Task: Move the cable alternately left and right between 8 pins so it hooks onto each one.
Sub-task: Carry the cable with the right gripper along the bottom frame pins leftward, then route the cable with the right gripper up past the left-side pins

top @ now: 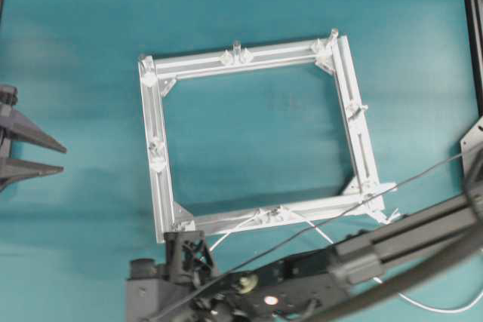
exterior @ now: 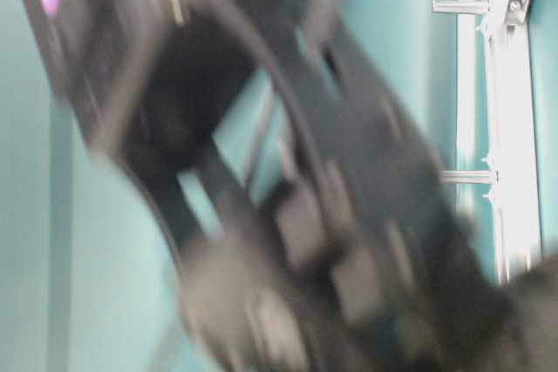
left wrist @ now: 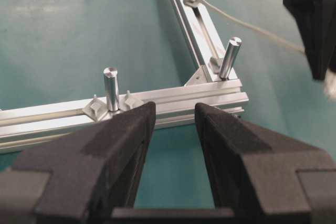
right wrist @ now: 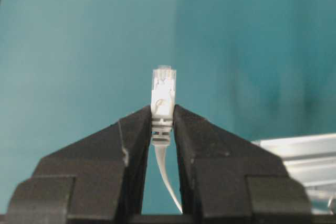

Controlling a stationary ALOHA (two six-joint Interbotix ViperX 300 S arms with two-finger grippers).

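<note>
Cable plug point(right wrist: 163, 98) sits clamped between the right gripper's point(right wrist: 163, 116) jaws, tip poking forward and cord trailing back, a hold that probably lets the arm steer the end around each pin. From overhead the cable point(top: 317, 228) runs from the frame's point(top: 151, 156) near bar across the desk point(top: 75, 50). Off to the side, the left gripper point(left wrist: 175, 121) waits with jaws apart, facing a corner pin point(left wrist: 230, 56), likely keeping clear.

8 pins point(top: 236, 49), 1 cable point(right wrist: 163, 95), 1 alu frame point(top: 155, 186) w/ 4 bars.
</note>
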